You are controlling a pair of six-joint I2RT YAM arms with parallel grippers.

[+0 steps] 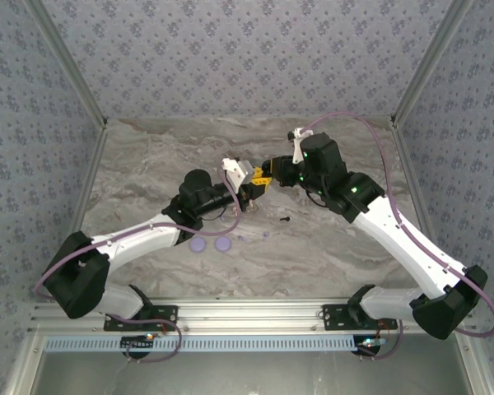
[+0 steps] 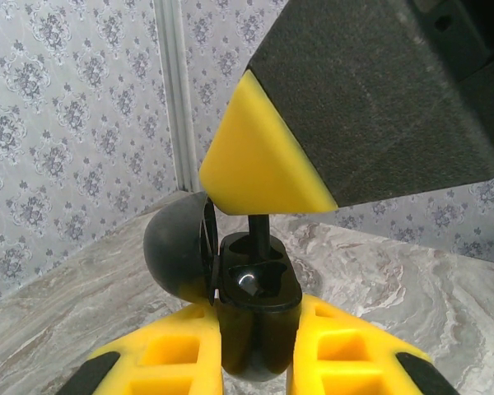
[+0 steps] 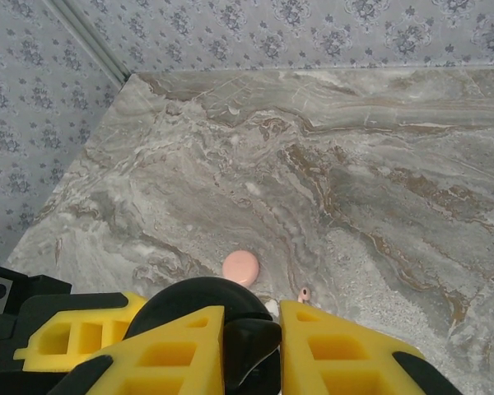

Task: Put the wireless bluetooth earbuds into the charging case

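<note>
Earbud sits upright right over the case socket, pinched by right gripper; left gripper clamps the case.

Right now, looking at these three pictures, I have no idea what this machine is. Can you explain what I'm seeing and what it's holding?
It's two robot arms bolted to a marble-patterned table. One picture looks down from above. The other two come from a camera on each wrist, with that arm's yellow fingers at the bottom. The left gripper clamps an open black charging case. The right gripper seems to pinch a black earbud, its stem at the case's socket. Two lavender discs, a pink disc and a tiny black piece lie on the table.
</note>
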